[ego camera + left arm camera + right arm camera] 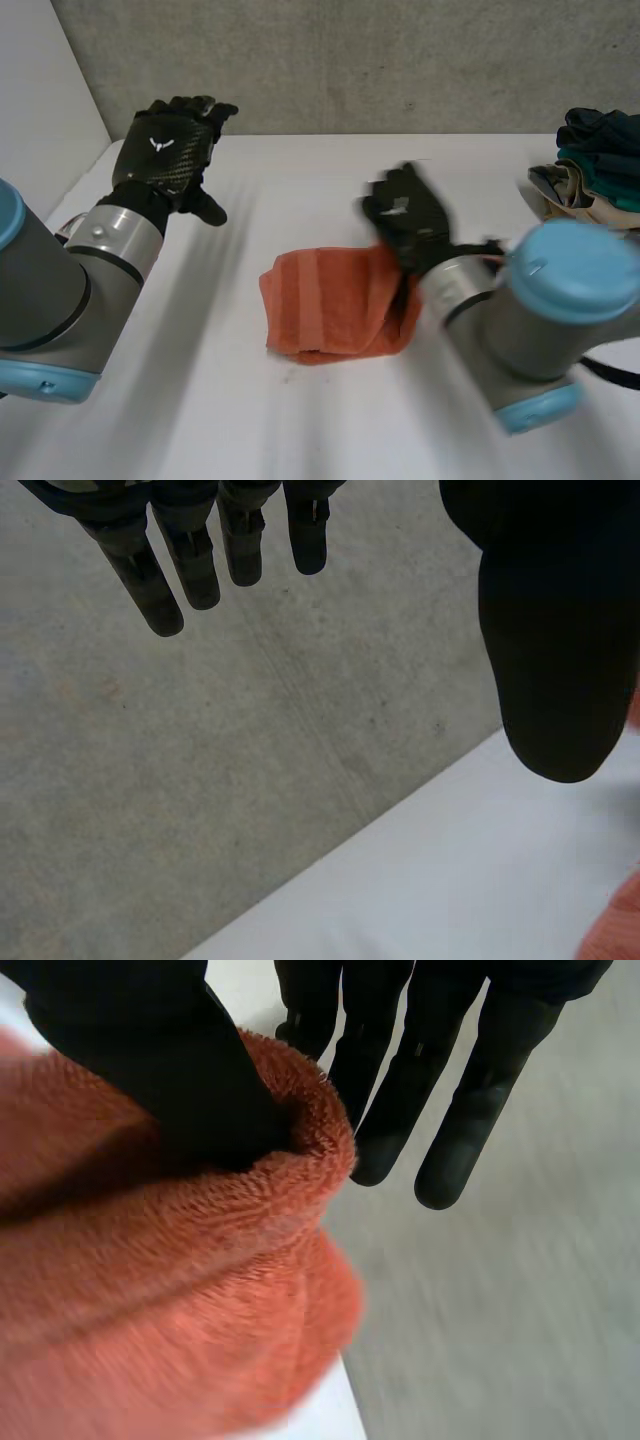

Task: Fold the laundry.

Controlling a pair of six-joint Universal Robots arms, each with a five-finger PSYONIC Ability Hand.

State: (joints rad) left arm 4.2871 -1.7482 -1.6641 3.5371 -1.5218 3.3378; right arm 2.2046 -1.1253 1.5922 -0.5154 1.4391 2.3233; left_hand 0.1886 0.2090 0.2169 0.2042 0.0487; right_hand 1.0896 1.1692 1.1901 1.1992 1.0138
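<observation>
An orange towel (330, 315) lies folded in the middle of the white table (200, 400). My right hand (405, 225) is at the towel's right edge and lifts a bunch of it. In the right wrist view the thumb (170, 1070) presses into the orange towel (150, 1290) and pinches its rolled edge against the fingers (450, 1110). My left hand (170, 150) hovers apart over the far left of the table, open, with straight fingers (190, 560) and the thumb (550, 630) spread wide. A bit of the towel (615, 925) shows below that thumb.
A pile of dark green, tan and blue clothes (595, 165) sits at the table's far right. A grey wall (350, 60) runs along the back edge, and a white panel (40, 110) stands at the left.
</observation>
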